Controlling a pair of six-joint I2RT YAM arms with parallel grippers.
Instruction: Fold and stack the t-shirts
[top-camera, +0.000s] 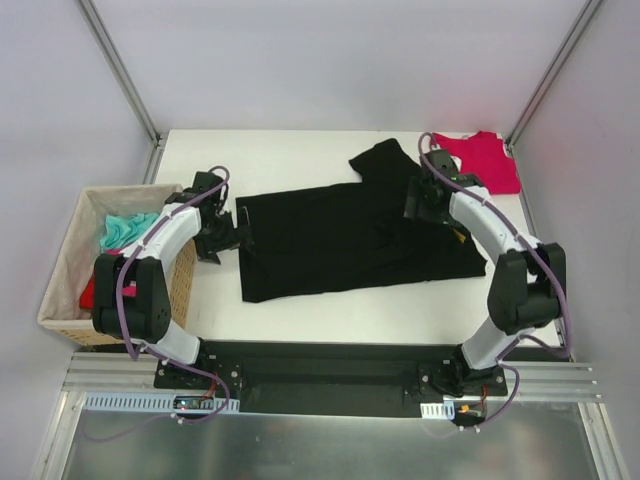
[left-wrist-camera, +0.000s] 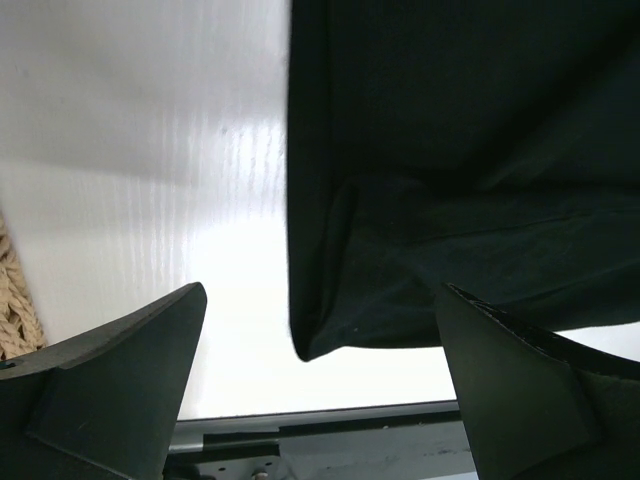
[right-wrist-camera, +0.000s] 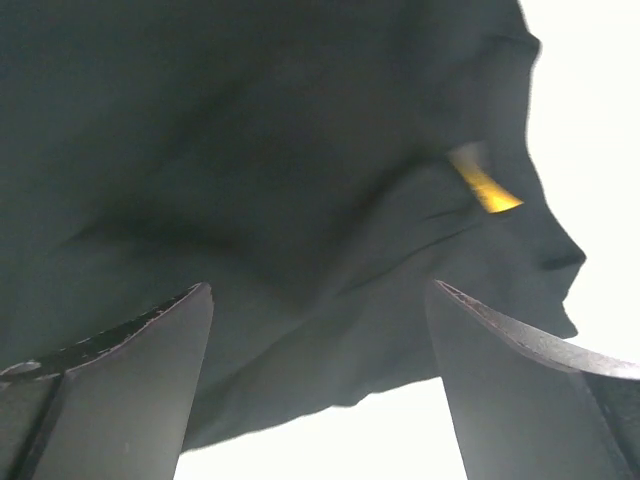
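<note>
Left pincer and right pincer are seen wide open; nothing is gripped.
A corner of the black shirt is seen between the left fingers; its cloth is spread under the right pincer. The red shirt is laid beyond the right pincer.

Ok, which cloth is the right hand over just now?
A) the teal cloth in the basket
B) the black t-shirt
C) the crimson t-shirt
B: the right hand hangs with its fingers spread over the black t-shirt, and dark cloth fills its wrist view. The crimson t-shirt lies beyond it at the far right corner.
</note>
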